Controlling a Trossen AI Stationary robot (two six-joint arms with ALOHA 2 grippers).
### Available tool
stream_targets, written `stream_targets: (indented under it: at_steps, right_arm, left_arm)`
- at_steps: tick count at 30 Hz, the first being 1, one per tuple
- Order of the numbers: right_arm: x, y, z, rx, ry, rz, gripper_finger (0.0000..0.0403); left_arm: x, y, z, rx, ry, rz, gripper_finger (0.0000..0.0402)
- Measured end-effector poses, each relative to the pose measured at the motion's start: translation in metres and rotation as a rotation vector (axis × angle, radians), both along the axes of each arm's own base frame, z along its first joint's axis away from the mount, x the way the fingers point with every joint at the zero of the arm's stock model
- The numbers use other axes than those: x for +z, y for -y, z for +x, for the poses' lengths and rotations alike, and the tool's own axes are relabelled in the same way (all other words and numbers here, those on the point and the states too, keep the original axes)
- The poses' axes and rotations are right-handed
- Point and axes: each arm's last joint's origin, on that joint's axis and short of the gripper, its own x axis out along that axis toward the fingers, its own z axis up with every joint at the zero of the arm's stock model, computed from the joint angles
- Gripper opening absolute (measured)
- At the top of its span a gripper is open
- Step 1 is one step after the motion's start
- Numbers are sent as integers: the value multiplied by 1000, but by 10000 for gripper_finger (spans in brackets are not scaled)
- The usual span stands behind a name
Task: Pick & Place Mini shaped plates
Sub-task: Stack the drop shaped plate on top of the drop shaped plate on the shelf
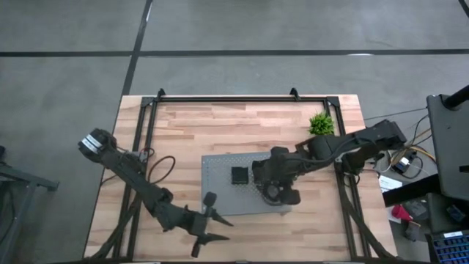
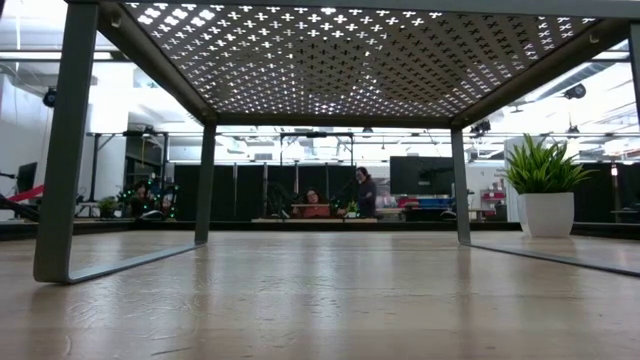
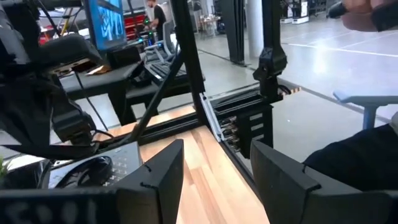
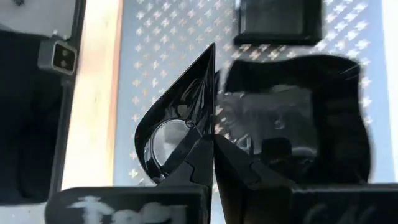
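Placement step in hand: right gripper (image 4: pixel 213 144) clamped on the teardrop plate's (image 4: pixel 177 124) rim over the grey board (image 1: pixel 220 183), beside the wavy-edged plate (image 4: pixel 298 118) and square plate (image 1: pixel 239 175); next move, judged, needs lowering then release.

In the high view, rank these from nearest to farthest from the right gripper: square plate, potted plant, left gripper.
From the right gripper, shut over the grey board:
1. Square plate, just beside it on the board.
2. Left gripper, open near the table's front edge.
3. Potted plant, at the back right.
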Motion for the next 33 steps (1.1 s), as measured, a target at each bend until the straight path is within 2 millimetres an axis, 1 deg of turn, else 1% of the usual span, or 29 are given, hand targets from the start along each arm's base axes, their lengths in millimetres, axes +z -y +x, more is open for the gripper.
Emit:
stream_targets:
  at_steps: [7, 13, 27, 33]
  right_arm:
    - [-14, 2, 10, -3, -62, 2, 8]
    - [-19, 2, 10, -2, -104, -6, 8]
    - [-19, -2, 9, 18, -109, 6, 9]
    - [-18, -4, 8, 23, -107, 4, 30]
  left_arm:
    - [0, -1, -3, -9, 9, -11, 181]
    - [0, -1, -3, -10, 9, -13, 181]
    - [0, -1, -3, -12, 8, -19, 181]
    - [0, -1, -4, -12, 8, -19, 181]
